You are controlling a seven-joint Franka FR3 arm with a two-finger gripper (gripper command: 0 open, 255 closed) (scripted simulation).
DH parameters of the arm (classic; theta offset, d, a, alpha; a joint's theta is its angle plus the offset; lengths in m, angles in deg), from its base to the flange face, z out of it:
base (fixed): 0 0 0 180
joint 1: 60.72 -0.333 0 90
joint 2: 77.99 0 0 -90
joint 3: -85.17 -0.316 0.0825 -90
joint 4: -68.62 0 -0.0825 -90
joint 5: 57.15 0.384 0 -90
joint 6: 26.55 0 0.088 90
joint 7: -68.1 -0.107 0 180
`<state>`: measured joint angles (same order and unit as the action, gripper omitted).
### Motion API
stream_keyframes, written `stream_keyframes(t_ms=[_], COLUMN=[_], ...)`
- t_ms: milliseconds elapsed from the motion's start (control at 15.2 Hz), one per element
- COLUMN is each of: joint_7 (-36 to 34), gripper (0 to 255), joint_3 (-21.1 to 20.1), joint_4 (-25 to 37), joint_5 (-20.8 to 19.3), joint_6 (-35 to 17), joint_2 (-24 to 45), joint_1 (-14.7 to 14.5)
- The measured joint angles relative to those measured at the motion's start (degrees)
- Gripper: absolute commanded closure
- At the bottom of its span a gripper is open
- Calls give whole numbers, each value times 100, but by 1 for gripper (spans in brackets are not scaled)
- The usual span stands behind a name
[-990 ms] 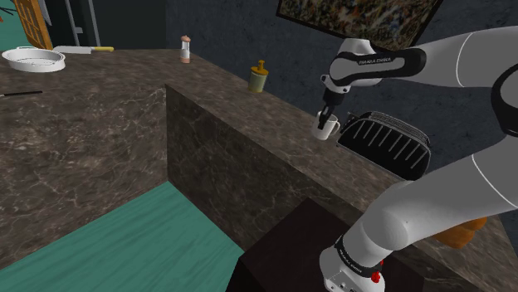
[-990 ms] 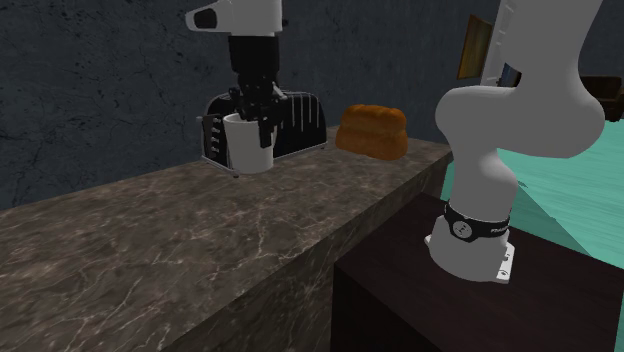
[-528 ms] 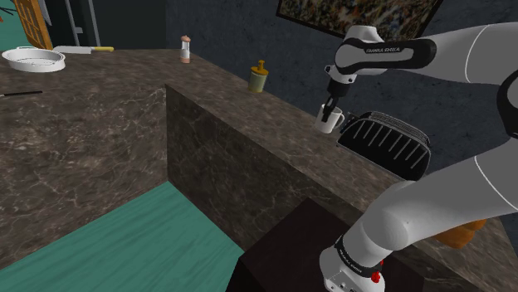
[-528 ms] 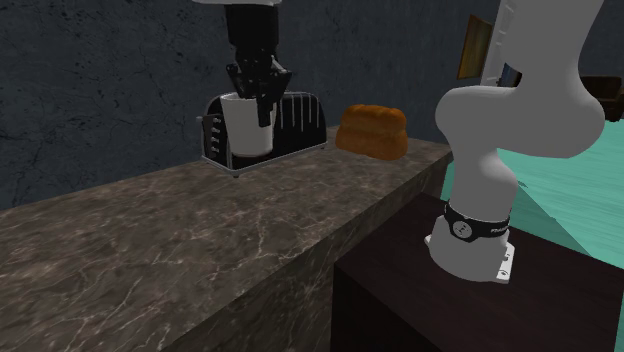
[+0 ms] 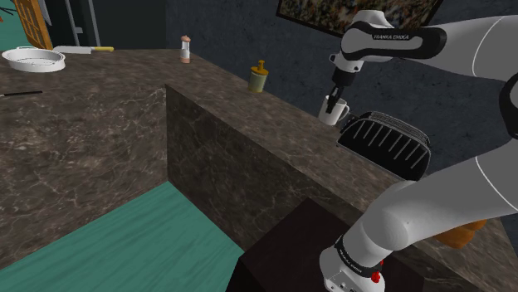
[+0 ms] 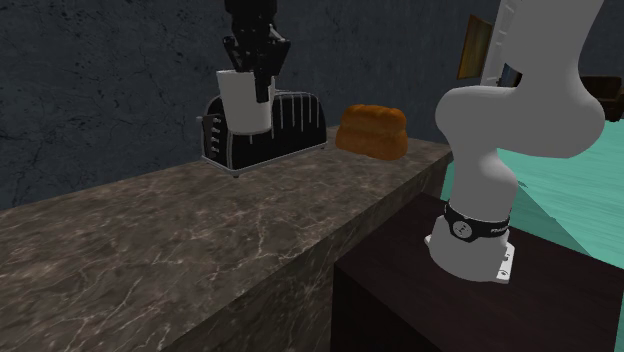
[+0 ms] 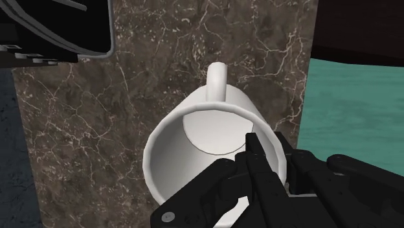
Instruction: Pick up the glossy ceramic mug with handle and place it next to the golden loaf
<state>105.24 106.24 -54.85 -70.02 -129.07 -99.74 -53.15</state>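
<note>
The toaster (image 6: 290, 125) stands between my hand (image 6: 262, 85), which clasps the mug (image 6: 243, 105) above the counter (image 6: 200, 240), and the loaf (image 6: 371, 130). The wall (image 6: 100, 80) closes off the far side. I see bare counter along the toaster's near side and in front of the loaf, by the stand-side edge.

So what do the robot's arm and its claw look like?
The arm is made of smooth, rounded white segments with dark joints. A black band near the hand carries white lettering, and a black ring near the base has a small red mark. The gripper is all black, with two fingers.
</note>
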Motion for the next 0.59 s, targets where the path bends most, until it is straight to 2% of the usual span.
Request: stream_keyframes(t_ms=[594], joint_7=[81], gripper=[255], joint_3=[-57], joint_4=[620], joint_5=[29], joint_6=[665], joint_2=[-48], joint_1=[-10])
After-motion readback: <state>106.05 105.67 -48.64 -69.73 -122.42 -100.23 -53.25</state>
